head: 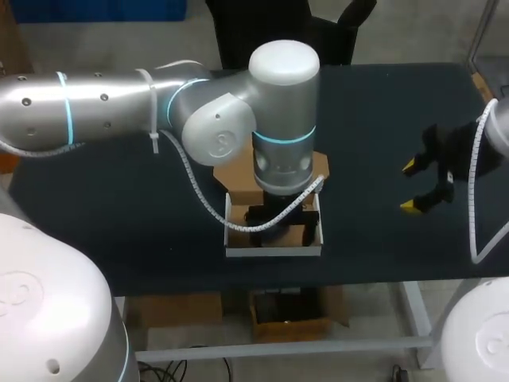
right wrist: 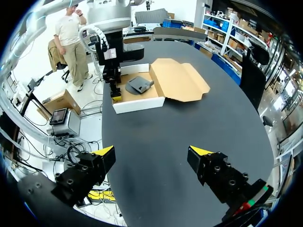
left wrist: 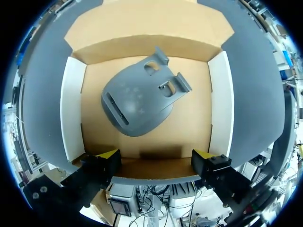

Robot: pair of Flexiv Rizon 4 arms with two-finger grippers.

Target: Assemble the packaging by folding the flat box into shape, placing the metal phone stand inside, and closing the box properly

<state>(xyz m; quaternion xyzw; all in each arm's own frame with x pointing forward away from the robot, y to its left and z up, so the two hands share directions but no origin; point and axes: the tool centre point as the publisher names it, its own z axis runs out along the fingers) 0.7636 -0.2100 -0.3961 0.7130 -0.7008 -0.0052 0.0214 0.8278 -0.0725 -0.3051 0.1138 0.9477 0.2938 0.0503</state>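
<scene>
The cardboard box stands folded, with white side walls and a brown floor. The grey metal phone stand lies flat inside it. The brown lid flap lies spread open behind the box. My left gripper hangs open just inside the box's near wall, apart from the stand. In the head view the left arm covers most of the box. My right gripper is open and empty, far to the right of the box over bare table. From there the stand and my left gripper both show.
The dark table is bare on both sides of the box. The box sits close to the table's front edge. A white corrugated cable from the left arm hangs over the box's left side.
</scene>
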